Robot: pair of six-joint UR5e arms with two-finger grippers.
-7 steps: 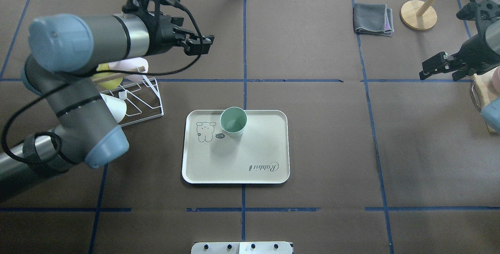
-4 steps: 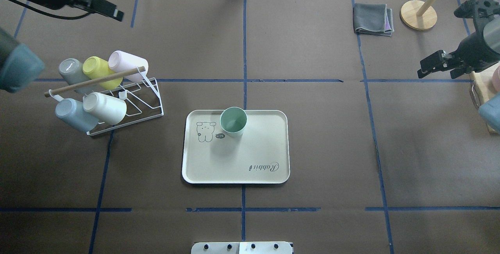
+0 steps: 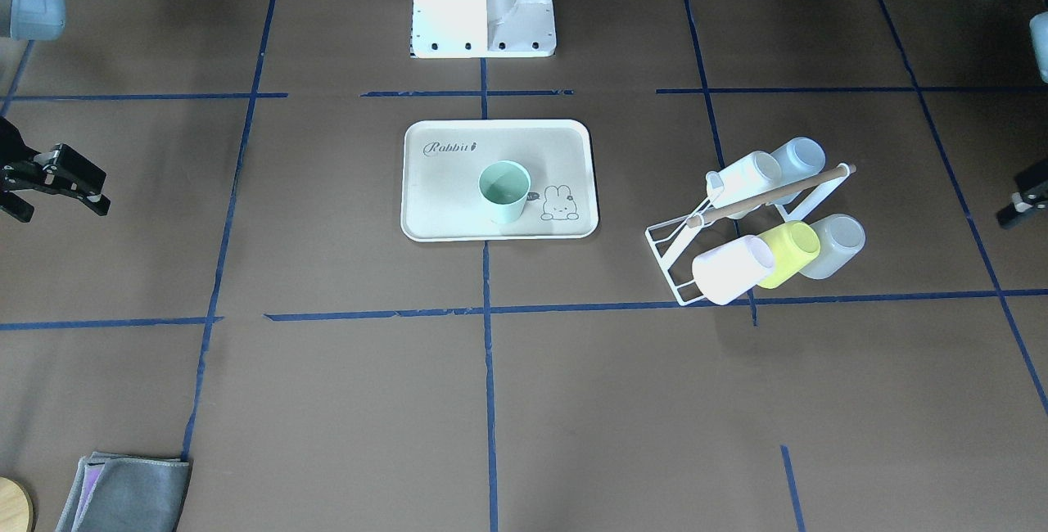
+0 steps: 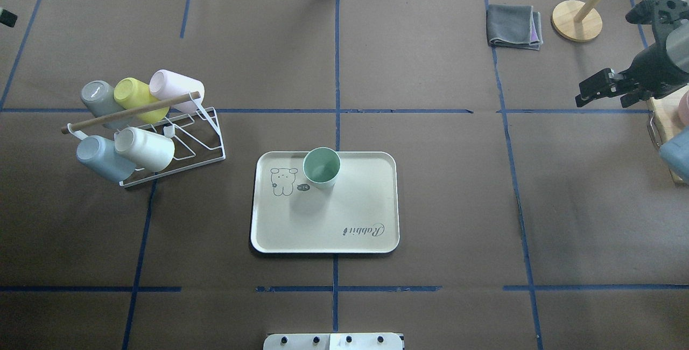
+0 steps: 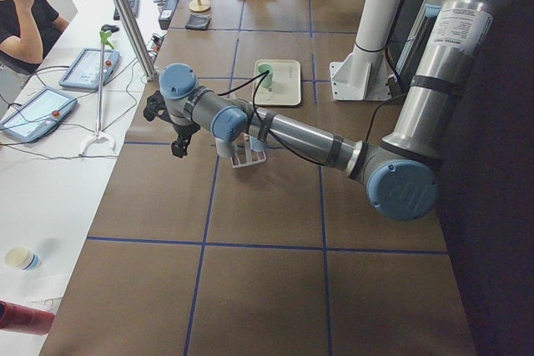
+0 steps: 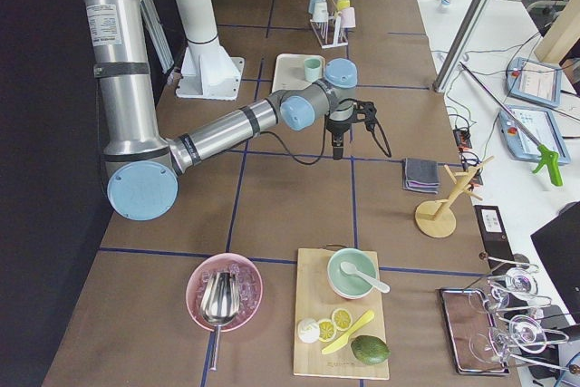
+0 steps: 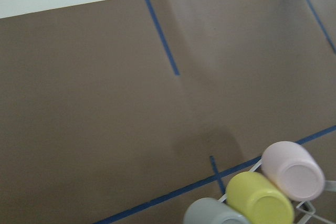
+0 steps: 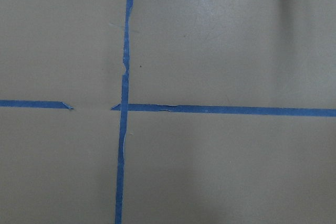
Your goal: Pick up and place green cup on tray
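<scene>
Guide: Since a moment ago the left arm has swung off to the table's (image 4: 430, 204) left edge. Its left gripper (image 5: 177, 144) hangs above bare brown paper, out past the rack (image 4: 200, 145).

Listener: Is that gripper wide or narrow?

Guide: I cannot tell. The overhead and front views catch only a sliver of it at the frame edge.

Listener: And the other one?

Guide: The right gripper (image 4: 602, 100) sits above the table's right side, jaws apart, pointing almost straight down. It has not shifted. It is well apart from the tray (image 4: 355, 204).

Listener: Where is the cup?

Guide: The cup (image 4: 321, 167) stands upright on the tray, mouth up, in the same spot as before. It is close to the tray's long edge farthest from the robot, just beside the bunny drawing. No gripper touches it.

Listener: What lies around the tray?

Guide: The tray is near the table's centre. On the robot's left, apart from it, the white wire rack holds five tipped cups: grey, yellow and pink in the far row, blue and white in the near row, with a wooden rod across them. At the far right are a folded grey cloth (image 4: 514, 26) and a round wooden stand (image 4: 576, 20).
</scene>
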